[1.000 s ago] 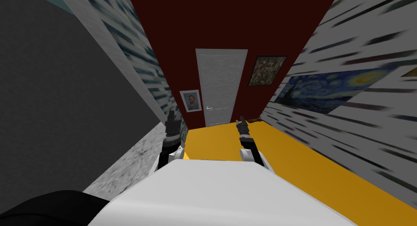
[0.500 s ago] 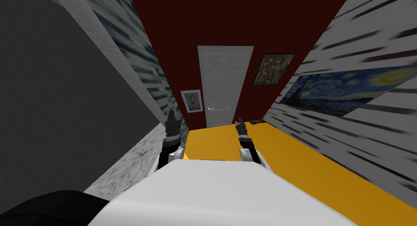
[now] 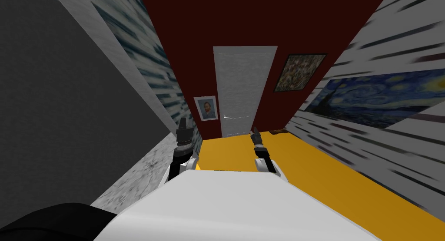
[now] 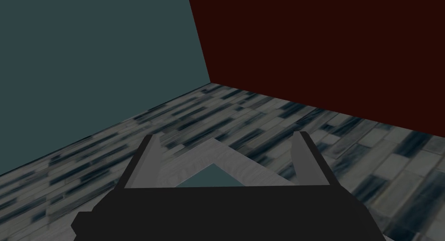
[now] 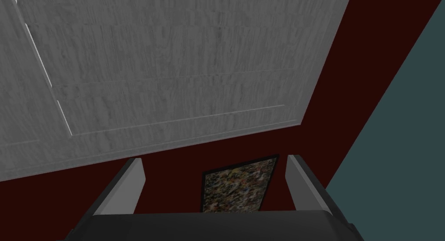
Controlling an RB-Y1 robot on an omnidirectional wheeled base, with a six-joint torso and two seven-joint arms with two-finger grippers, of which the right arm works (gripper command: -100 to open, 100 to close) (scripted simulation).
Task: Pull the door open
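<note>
Since the earlier frames the base has been carried forward along the corridor. The door (image 3: 243, 95) is now drawn larger and a little further right in the head view (the camera's shift, not the door's).

- Door: pale grey, panelled, seen shut. It is set in the dark red end wall (image 3: 260, 21), well apart from both grippers.
- Handle (image 3: 226, 117): small and bright, noted low on the door's left side.
- Floor (image 3: 313, 164): orange-yellow, run up to the foot of the door.
- Portrait (image 3: 205, 108): framed, hung just beside the door on its left, near handle height.
- Abstract picture (image 3: 300, 72): dark-framed, hung to the right of the door and higher up.
- Night-sky painting (image 3: 382, 97): large and blue, carried on the streaked right-hand wall.
- Right gripper (image 5: 214, 157): held forward above the floor. Fingers are spread and nothing is held between them. In its wrist view the abstract picture is framed between the fingers, with the door's panels beyond.
- Left gripper (image 4: 227, 135): held forward close to the patterned left-hand wall (image 3: 143, 56). Fingers are likewise spread and empty.
</note>
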